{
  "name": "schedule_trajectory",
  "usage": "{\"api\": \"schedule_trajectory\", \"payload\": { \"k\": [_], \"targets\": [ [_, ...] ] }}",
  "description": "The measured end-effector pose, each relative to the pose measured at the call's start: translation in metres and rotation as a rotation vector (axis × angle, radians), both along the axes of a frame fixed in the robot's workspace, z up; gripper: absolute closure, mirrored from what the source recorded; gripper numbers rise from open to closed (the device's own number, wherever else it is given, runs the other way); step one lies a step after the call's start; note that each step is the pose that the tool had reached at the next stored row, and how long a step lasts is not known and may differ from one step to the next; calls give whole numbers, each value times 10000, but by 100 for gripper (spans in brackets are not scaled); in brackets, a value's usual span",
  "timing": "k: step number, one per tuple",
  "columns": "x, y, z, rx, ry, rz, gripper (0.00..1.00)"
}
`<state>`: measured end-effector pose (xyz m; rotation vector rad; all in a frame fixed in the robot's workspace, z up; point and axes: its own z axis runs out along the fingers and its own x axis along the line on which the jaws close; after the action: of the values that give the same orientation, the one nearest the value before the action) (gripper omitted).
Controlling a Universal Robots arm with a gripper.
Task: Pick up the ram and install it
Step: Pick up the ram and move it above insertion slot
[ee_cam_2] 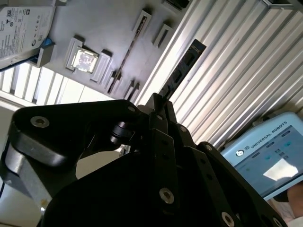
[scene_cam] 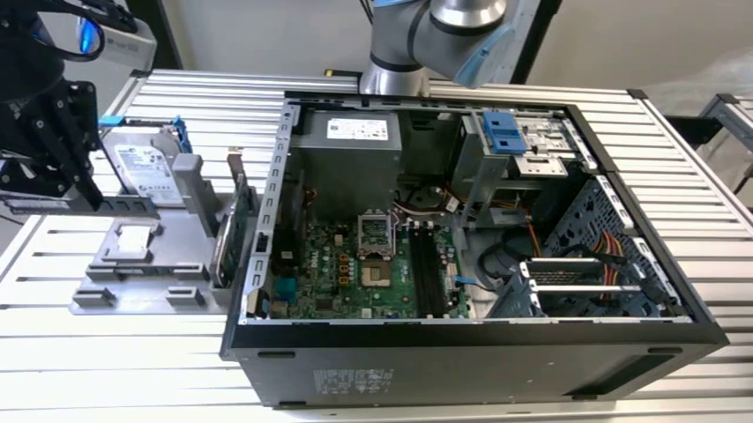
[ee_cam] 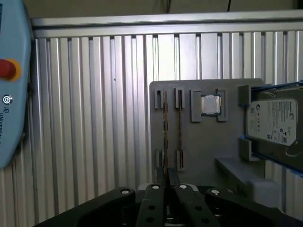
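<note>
My gripper (ee_cam_2: 158,103) is shut on the ram (ee_cam_2: 182,68), a thin dark stick that juts out from between the fingertips above the ribbed table. In the first wrist view the ram (ee_cam: 165,137) appears edge-on as a thin line rising from the gripper (ee_cam: 165,177), over the grey holder tray (ee_cam: 227,142). In the exterior view the gripper (scene_cam: 65,189) hangs at the far left with the ram (scene_cam: 53,205) as a flat bar beneath it, above the tray (scene_cam: 141,264) and well apart from the open computer case (scene_cam: 471,352).
The motherboard (scene_cam: 353,256) lies inside the case, with long dark memory slots (scene_cam: 424,273) beside it. The tray carries a hard drive in a blue frame (scene_cam: 147,172), a small square chip (ee_cam: 209,105) and another thin stick (ee_cam: 179,127). A green card (scene_cam: 235,229) stands against the case. A teach pendant (ee_cam: 12,85) lies nearby.
</note>
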<state>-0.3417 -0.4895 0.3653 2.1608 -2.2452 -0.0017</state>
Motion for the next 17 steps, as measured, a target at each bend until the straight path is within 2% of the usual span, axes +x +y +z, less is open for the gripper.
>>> {"api": "schedule_trajectory", "payload": {
  "k": [17],
  "targets": [
    [40,5,73,0,0,-4,100]
  ]
}}
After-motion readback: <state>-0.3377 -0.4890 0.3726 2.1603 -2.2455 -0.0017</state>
